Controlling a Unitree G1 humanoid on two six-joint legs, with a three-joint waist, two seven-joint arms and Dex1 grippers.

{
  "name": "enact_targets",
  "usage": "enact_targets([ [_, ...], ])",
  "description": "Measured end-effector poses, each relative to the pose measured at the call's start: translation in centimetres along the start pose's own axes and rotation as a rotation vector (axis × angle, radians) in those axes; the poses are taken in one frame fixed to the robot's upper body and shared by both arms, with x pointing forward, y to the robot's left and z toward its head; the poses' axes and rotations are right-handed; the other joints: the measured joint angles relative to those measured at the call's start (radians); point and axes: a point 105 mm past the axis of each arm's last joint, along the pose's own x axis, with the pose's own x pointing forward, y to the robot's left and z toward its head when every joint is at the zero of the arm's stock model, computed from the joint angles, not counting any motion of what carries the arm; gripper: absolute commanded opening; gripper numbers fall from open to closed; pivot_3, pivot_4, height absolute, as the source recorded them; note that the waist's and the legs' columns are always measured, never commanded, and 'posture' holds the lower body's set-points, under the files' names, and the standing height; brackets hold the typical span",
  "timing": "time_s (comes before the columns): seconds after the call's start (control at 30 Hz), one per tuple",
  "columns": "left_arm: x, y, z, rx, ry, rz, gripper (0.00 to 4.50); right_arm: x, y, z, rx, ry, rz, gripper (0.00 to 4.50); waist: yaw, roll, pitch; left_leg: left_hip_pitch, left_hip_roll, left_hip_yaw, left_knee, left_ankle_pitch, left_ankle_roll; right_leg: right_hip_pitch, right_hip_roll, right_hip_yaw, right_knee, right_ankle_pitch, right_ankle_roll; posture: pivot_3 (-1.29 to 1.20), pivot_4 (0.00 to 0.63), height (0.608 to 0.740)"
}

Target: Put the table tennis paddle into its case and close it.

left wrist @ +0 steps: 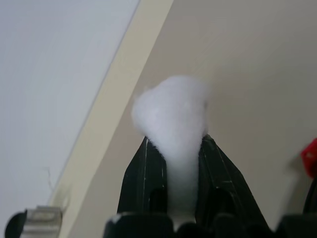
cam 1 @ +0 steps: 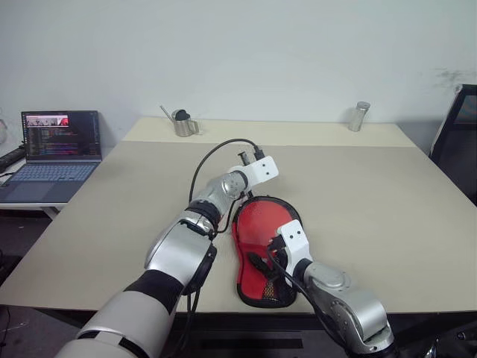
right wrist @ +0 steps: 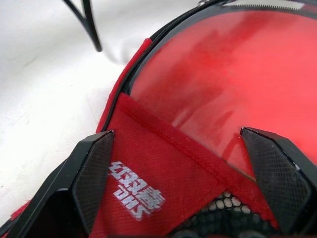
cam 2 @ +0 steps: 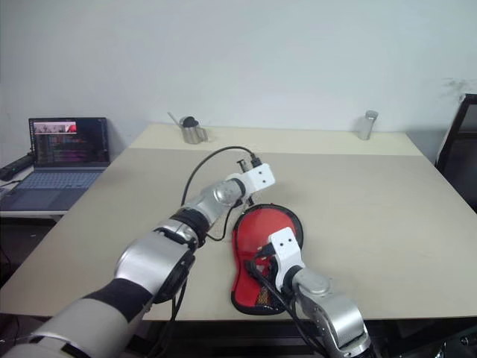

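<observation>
Two grippers work over the beige table (cam 1: 387, 224). Spread wide, the right gripper (right wrist: 185, 163) straddles the red case (cam 1: 262, 253), which lies near the table's front edge with its black zipper rim parted. Just beyond the case, the left gripper (left wrist: 173, 171) is clenched on a white fluffy tuft (left wrist: 171, 114), bare tabletop around.

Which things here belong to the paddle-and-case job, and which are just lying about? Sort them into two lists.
Belonging to the job:
- table tennis paddle, red face showing inside the case
- case, lying on the table
- left gripper, shut on a white tuft
- right gripper, open over the case

Lying about:
- laptop
- metal jug
- metal cup
</observation>
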Motion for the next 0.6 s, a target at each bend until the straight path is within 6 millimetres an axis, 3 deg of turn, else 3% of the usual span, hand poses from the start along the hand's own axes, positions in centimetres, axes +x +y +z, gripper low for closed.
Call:
enact_targets([
  [0.27,0.9,-1.7,3.5,0.155,-0.066,-0.028,0.36,-0.3,0.2,0.0,0.004,-0.007,-0.015,4.50,0.001,0.000,0.000,0.000,0.000,0.000,0.000,0.000,0.000,0.000,0.000,0.000,0.000,0.000,0.000,0.00,0.150,0.740],
  [0.6,1.2,-5.0,4.4,0.283,-0.084,-0.142,0.36,-0.2,0.2,-0.1,0.015,-0.004,-0.021,4.50,0.007,0.000,-0.001,0.000,-0.001,0.000,0.000,0.000,0.000,0.000,0.000,0.000,0.000,0.000,0.000,0.00,0.150,0.740],
])
